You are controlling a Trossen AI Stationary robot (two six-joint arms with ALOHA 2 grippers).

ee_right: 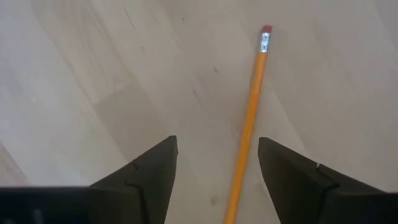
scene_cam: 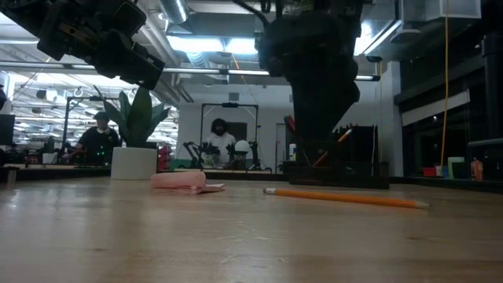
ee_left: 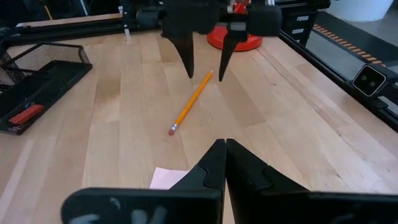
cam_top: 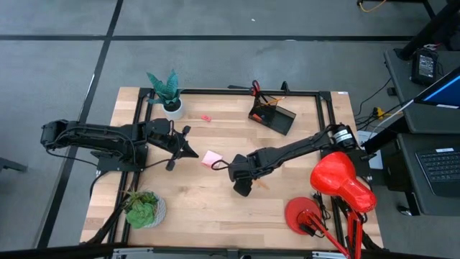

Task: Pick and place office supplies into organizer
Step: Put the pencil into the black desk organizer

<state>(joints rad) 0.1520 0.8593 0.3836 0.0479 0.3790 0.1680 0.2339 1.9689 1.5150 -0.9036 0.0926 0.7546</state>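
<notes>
An orange pencil (ee_right: pixel 250 118) with a red eraser tip lies flat on the wooden table (cam_top: pixel 201 208), also seen in the left wrist view (ee_left: pixel 191 103) and the low view (scene_cam: pixel 346 197). My right gripper (ee_right: pixel 217 155) hangs open above it near the table's middle (cam_top: pixel 243 188), pointing down, and the pencil's shaft runs under the gap between the fingers without touching them. A pink sticky-note pad (cam_top: pixel 211 158) lies just to its left. The black organizer (cam_top: pixel 273 115) stands at the far edge. My left gripper (ee_left: pixel 222 144) waits shut at the table's left (cam_top: pixel 192 152).
A red desk lamp (cam_top: pixel 338 183) stands at the near right, close to my right arm. A potted plant in a white pot (cam_top: pixel 169 97) stands at the far left and another plant (cam_top: pixel 144 210) at the near left. A small red eraser (cam_top: pixel 206 117) lies near the far edge.
</notes>
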